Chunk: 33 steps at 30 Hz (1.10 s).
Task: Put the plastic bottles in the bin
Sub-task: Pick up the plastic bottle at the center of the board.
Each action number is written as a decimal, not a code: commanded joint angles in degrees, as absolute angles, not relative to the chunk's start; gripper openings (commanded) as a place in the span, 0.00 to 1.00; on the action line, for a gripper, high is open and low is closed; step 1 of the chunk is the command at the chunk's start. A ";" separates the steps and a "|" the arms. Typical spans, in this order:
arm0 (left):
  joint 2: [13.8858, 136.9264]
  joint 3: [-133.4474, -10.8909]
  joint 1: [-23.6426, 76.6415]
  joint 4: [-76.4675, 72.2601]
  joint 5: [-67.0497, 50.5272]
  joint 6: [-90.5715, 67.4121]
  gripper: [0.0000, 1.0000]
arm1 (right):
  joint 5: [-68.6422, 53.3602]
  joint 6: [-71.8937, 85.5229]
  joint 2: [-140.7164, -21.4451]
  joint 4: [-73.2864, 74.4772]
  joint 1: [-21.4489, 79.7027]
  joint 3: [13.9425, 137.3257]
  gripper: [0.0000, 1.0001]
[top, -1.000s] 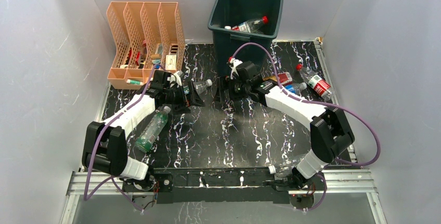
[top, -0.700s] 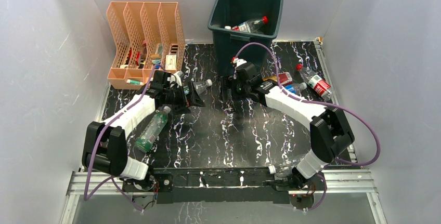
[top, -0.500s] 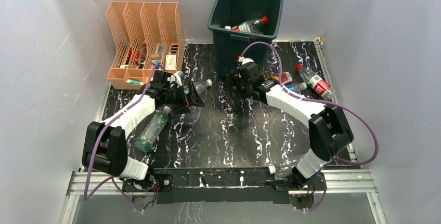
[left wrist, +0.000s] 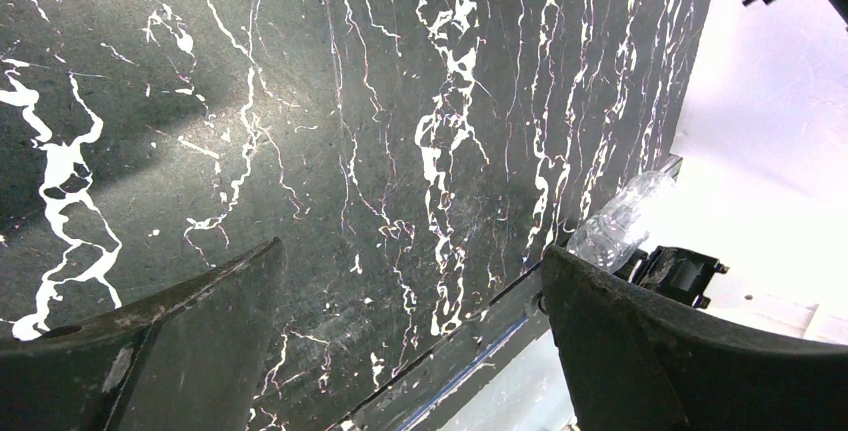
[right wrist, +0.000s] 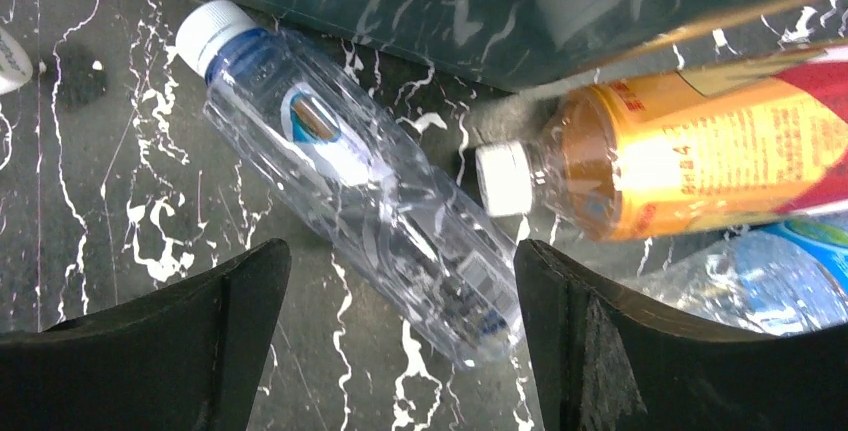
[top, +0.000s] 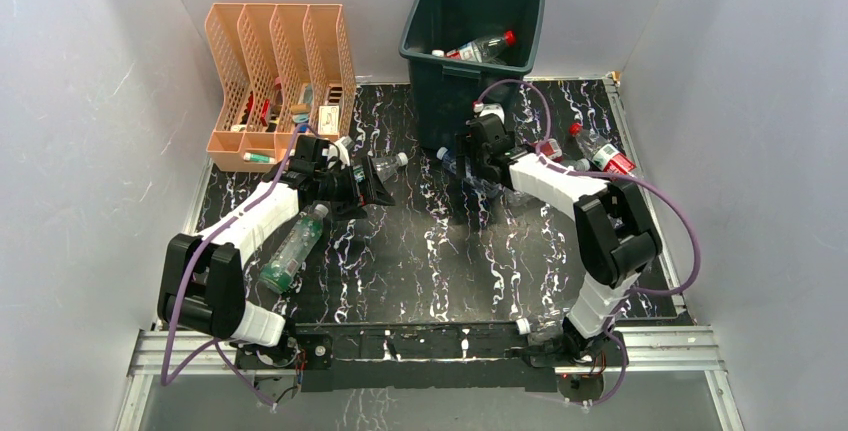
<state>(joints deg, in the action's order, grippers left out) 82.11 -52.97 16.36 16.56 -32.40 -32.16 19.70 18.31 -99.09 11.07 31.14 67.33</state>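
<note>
1. The right gripper (right wrist: pixel 400 251) is hovering over a clear plastic bottle with a white cap and blue neck ring (right wrist: pixel 360 181). Its fingers are standing spread wide, one on each side of the bottle's lower half, and neither is touching it.
2. That bottle is lying flat and diagonal on the black white-veined tabletop (right wrist: pixel 90 201), just in front of the wall of the tall dark green plastic bin (right wrist: pixel 480 11).
3. An orange plastic bottle with a red-and-yellow label (right wrist: pixel 690 161) is lying just beside it, with its white cap close to the clear bottle's side.
4. The top view is showing what the right wrist view is not: the bin's interior is holding a red-capped clear bottle (top: pixel 482 48), and a red-labelled bottle (top: pixel 606 159) is lying near the table's right edge.
5. The left gripper (left wrist: pixel 412 251) is holding its fingers spread over bare tabletop, gripping nothing. Only the top view is showing a clear white-capped bottle (top: pixel 386 164) just beside it and a green-labelled bottle (top: pixel 292 248) under its forearm.
</note>
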 commanded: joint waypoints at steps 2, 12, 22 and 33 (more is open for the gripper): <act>81.85 -53.26 16.81 17.14 -33.66 -32.16 0.98 | 21.04 15.98 -103.33 5.41 30.32 71.63 0.94; 81.73 -52.42 16.83 16.64 -33.83 -32.22 0.98 | 18.93 14.97 -105.38 3.24 29.88 69.60 0.93; 81.66 -51.52 16.79 15.76 -34.10 -32.64 0.98 | 15.32 15.36 -104.15 2.09 29.95 64.59 0.86; 81.84 -51.44 16.88 15.38 -34.31 -32.83 0.98 | 12.01 16.07 -100.38 1.80 32.02 59.44 0.69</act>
